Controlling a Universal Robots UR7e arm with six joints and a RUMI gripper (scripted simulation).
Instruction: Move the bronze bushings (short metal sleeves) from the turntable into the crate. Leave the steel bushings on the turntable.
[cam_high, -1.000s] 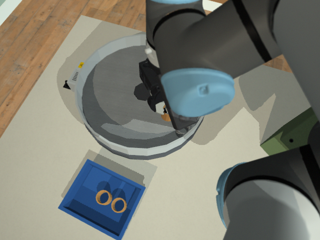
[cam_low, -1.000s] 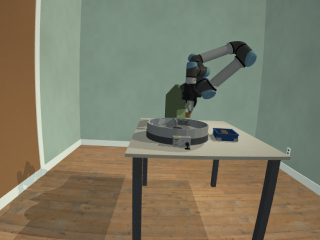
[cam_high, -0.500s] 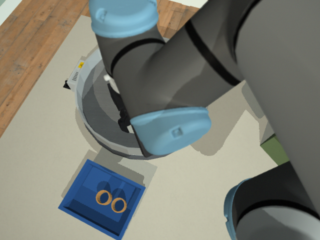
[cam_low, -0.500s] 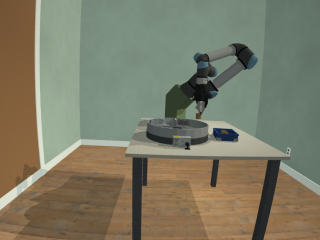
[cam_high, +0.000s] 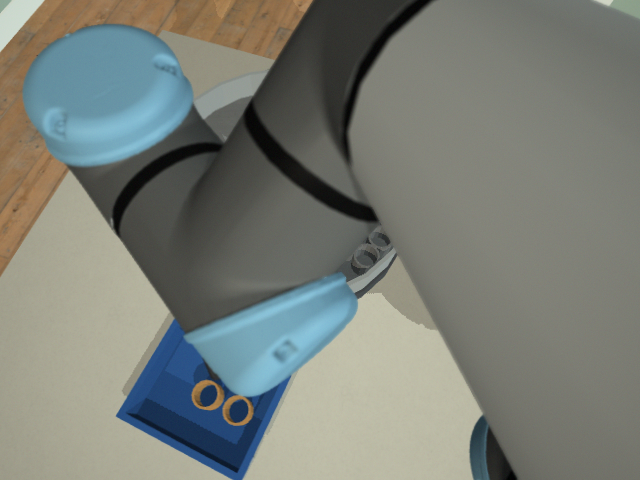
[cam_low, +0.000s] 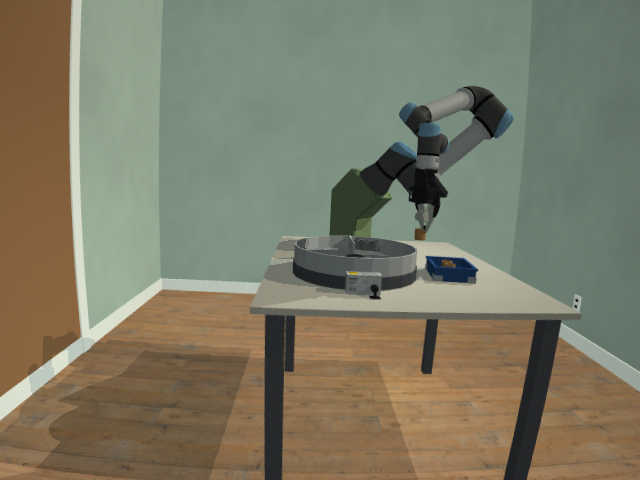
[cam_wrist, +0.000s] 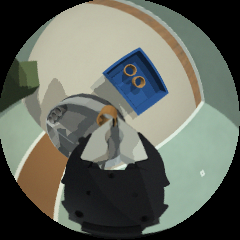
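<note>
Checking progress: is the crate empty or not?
Not empty. Two bronze bushings stand side by side on the floor of the crate; a third bushing is pinched in the gripper, outside it.

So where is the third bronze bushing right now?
The bronze bushing is pinched in the tool, in the air between the turntable and the blue crate.

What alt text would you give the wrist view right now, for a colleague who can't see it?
The tool is shut on a bronze bushing, held above the table between the grey turntable and the blue crate. Two bronze bushings already lie side by side in the crate; steel bushings remain on the turntable.
</note>
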